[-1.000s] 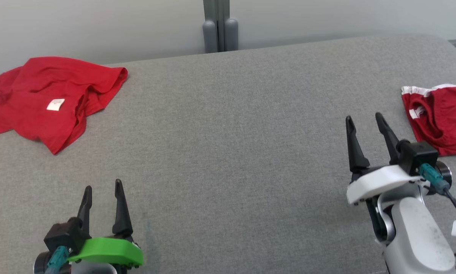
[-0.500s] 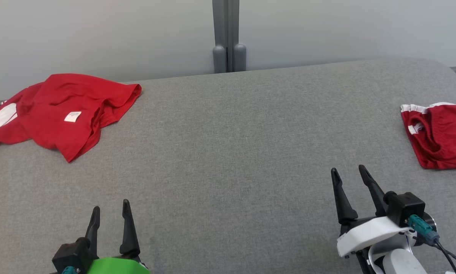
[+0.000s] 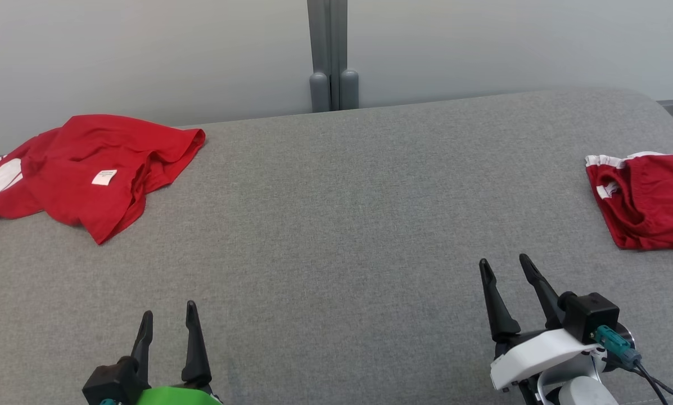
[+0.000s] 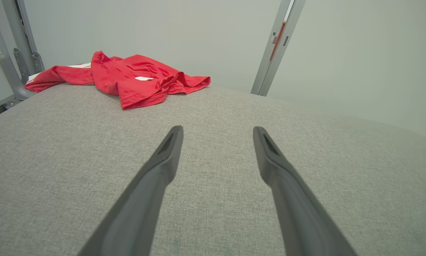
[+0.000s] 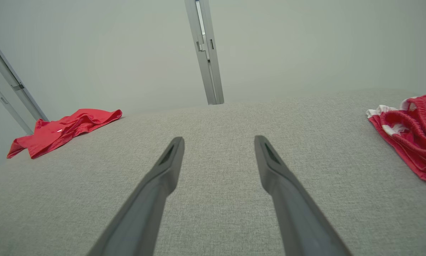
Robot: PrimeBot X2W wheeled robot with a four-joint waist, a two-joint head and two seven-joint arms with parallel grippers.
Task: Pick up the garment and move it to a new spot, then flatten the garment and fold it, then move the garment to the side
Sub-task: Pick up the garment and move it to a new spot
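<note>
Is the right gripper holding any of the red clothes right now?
No, the right gripper hangs open over the grey surface, its fingers apart from the red garment with white trim lying to its right.

grey fabric surface (image 3: 336, 225) | crumpled red garment (image 3: 89, 174) far-left | second red garment (image 3: 648, 205) right

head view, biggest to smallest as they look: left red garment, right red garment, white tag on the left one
1. left red garment
2. right red garment, though the frame edge cuts it off
3. white tag
</note>
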